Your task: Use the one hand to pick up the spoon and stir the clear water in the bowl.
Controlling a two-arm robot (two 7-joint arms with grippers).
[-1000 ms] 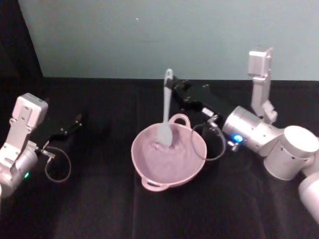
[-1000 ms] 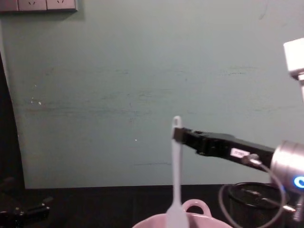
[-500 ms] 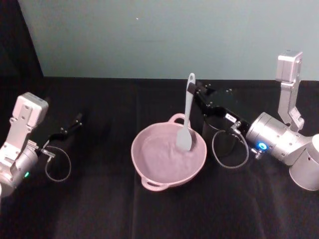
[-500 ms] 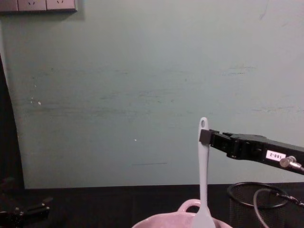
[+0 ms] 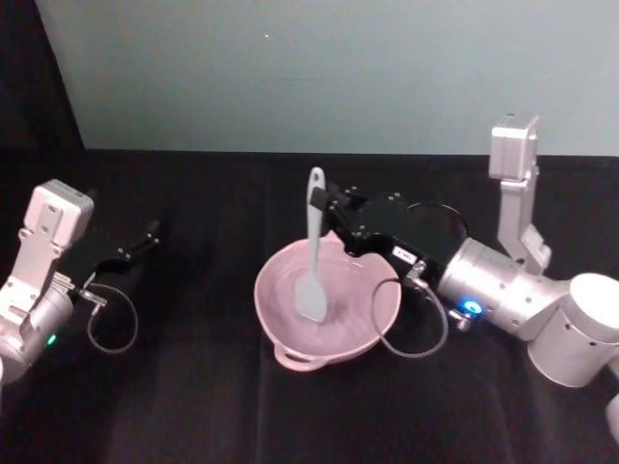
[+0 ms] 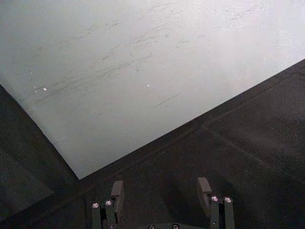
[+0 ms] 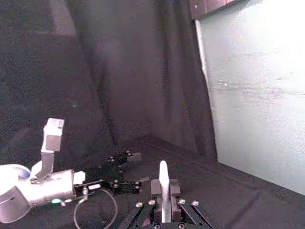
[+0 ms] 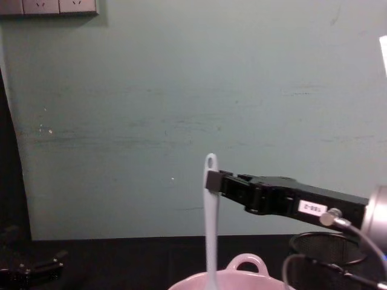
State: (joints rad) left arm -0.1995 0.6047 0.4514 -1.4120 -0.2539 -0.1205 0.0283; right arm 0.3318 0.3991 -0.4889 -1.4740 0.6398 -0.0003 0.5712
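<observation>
Right pincer [image 5: 330,203] clamps spoon [image 5: 312,263] high on its handle, so the paddle hangs upright in the bowl [image 5: 274,338] for stirring; left pincer [image 5: 150,232] parked open, well aside.

The right pincer [image 5: 327,201], on an arm stretched in from the right of the bowl [image 5: 261,290], grips the spoon [image 5: 313,242] above it, while the left pincer [image 5: 150,232] sits parted well left of it.

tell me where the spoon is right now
The spoon stands upright mid-table in the head view, its flat end down in the pink bowl and its handle top pinched by the right gripper reaching in from the right.
</observation>
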